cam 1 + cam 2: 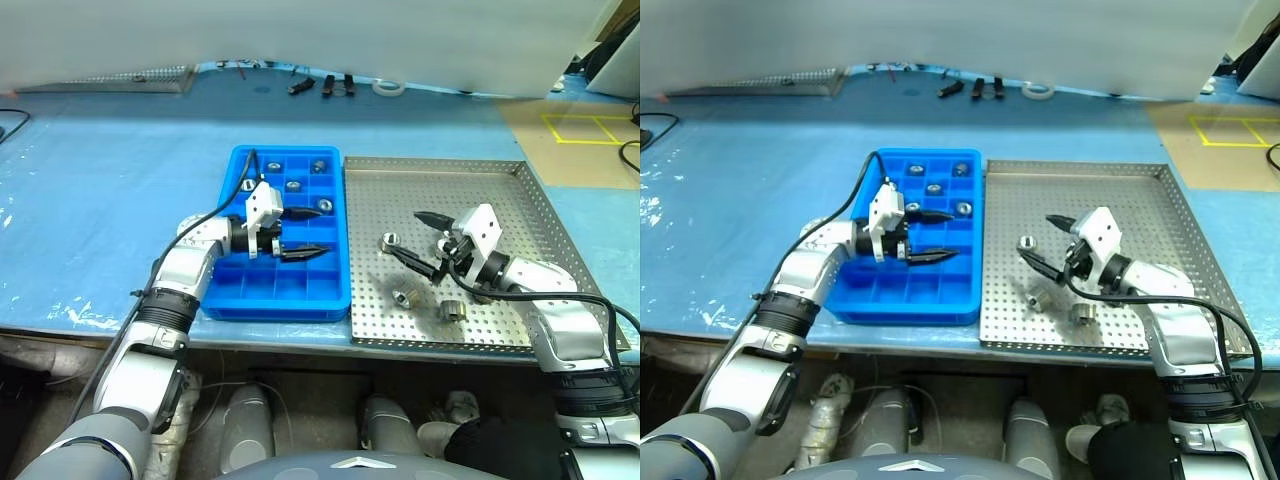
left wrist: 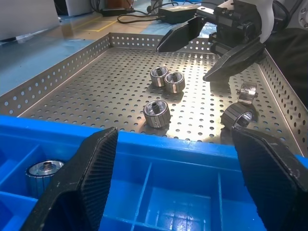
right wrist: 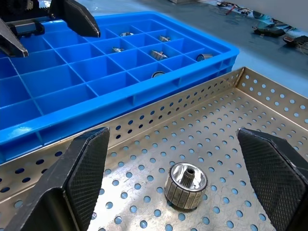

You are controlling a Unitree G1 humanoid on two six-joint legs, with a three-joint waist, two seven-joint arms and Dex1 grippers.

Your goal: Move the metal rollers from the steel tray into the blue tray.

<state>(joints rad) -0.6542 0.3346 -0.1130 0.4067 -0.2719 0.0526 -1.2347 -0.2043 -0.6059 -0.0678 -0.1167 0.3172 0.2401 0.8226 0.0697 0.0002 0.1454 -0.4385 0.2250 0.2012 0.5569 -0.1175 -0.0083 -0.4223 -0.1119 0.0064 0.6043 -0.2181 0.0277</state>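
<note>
On the steel tray [image 1: 530, 215], near its front rim, lie several metal rollers [image 3: 186, 185]: small, hard, likely heavy and slick; best pinched across the ribbed sides. More already sit in the blue tray [image 1: 222, 302] beside it. Right gripper [image 1: 422, 241] hovers spread, empty; left gripper [image 1: 305, 233] likewise. Right wrist view reveals the central hole.

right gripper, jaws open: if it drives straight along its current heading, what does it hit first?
Most likely the metal roller standing on the steel tray, centred between the open jaws of the right gripper. Beyond it come the tray's perforated rim and then the blue tray. Whether the jaws pass above the roller is unclear.
</note>
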